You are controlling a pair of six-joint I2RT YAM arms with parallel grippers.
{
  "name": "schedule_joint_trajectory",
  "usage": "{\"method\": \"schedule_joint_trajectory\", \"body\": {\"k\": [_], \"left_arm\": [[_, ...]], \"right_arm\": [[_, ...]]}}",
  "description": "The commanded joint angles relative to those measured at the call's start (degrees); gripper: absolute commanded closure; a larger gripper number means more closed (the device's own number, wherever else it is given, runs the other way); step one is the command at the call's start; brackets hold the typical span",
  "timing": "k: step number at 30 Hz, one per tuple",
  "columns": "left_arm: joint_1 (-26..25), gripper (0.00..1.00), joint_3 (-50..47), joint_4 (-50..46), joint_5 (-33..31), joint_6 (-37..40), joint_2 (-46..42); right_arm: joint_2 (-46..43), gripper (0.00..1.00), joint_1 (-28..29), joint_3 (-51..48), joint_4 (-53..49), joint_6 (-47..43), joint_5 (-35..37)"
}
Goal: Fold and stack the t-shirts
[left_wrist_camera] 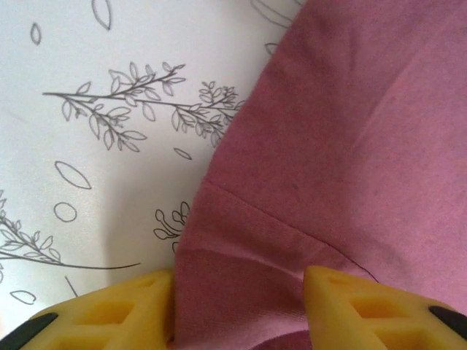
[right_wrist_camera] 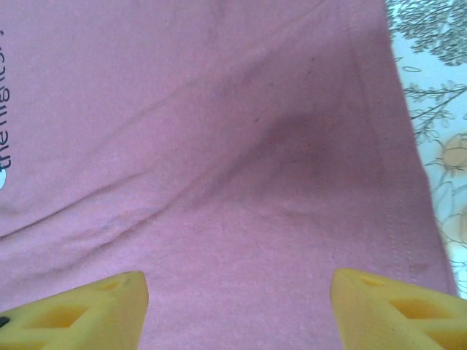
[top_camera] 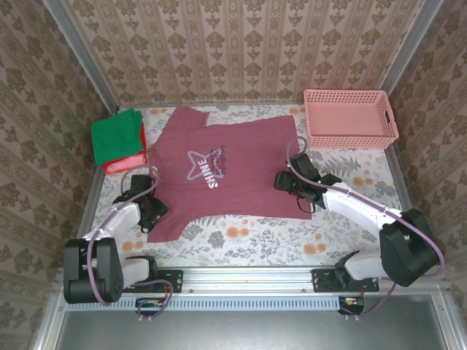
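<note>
Floral table cover [top_camera: 255, 244], patterned walls: maroon t-shirt [top_camera: 241, 157] flat at centre, one gripper at each end.

We read the shirt's long axis as running 9 to 3 o'clock in the top view, with the collar end at 9, the hem at 3 and the print up. The left gripper [top_camera: 151, 213] lies low at the 7 o'clock sleeve. Its jaws are parted with sleeve cloth between the fingers [left_wrist_camera: 109, 313], not visibly pinched, and a seam crosses just ahead at 12. The right gripper [top_camera: 287, 182] is over the hem end at 3 o'clock with its jaws spread wide. The stitched hem runs along its 3 o'clock side; we cannot tell whether the gripper touches the cloth. Both arms reach forward, wrists pitched down. We judge that each arm is nearer its own end. The green tee [top_camera: 117, 133] rests on the red tee [top_camera: 120, 162] at 10 o'clock.
</note>
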State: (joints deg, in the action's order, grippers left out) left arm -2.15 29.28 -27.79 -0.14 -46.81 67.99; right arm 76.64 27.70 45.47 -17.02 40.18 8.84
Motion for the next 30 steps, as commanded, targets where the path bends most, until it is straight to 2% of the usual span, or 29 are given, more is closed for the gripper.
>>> {"method": "schedule_joint_trajectory", "body": {"k": [1,7,9,12,15,16,17,18,19,23,27,30], "left_arm": [[0.3,0.53,-1.1,-1.7,-0.1,0.6,-1.9],[0.4,0.75,-1.9,-1.8,0.4,0.8,-2.2],[0.4,0.87,-2.4,-1.3,0.8,0.3,-2.0],[0.4,1.0,-2.7,-1.1,1.4,-0.2,-2.5],[0.4,1.0,-1.9,-2.7,1.0,0.0,-4.1],[0.4,0.94,-1.5,-3.5,0.6,0.1,-4.5],[0.4,0.76,-0.9,-4.6,0.3,0.1,-5.0],[0.4,0.65,-0.4,-5.8,0.0,0.2,-5.4],[0.4,0.62,-0.1,-6.8,-0.3,0.2,-5.9],[0.5,0.62,-0.8,-8.7,-0.9,0.6,-8.4],[0.5,0.63,-2.3,-5.5,-0.3,0.9,-7.0],[0.5,0.74,-2.6,-2.8,0.5,0.6,-4.2]], "right_arm": [[-2.3,0.32,0.2,-1.5,-2.9,1.6,2.9],[-3.6,0.32,0.1,-3.0,-3.9,3.5,3.6],[-5.4,0.33,0.0,-4.2,-4.5,5.7,5.2],[-8.7,0.33,-0.8,-6.8,-5.4,8.4,6.7],[-11.5,0.34,-1.9,-9.0,-7.6,9.1,7.1],[-12.1,0.34,-2.1,-9.4,-8.4,9.1,7.1],[-12.9,0.34,-2.2,-9.9,-9.1,9.1,7.1],[-13.5,0.34,-2.3,-10.3,-9.7,9.2,7.1],[-14.1,0.34,-2.4,-10.6,-10.1,9.3,7.0],[-15.9,0.34,-2.5,-11.9,-10.6,9.7,6.9],[-15.6,0.34,-2.6,-12.3,-9.5,9.8,6.3],[-15.2,0.34,-2.6,-12.4,-9.7,10.3,6.3]]}}
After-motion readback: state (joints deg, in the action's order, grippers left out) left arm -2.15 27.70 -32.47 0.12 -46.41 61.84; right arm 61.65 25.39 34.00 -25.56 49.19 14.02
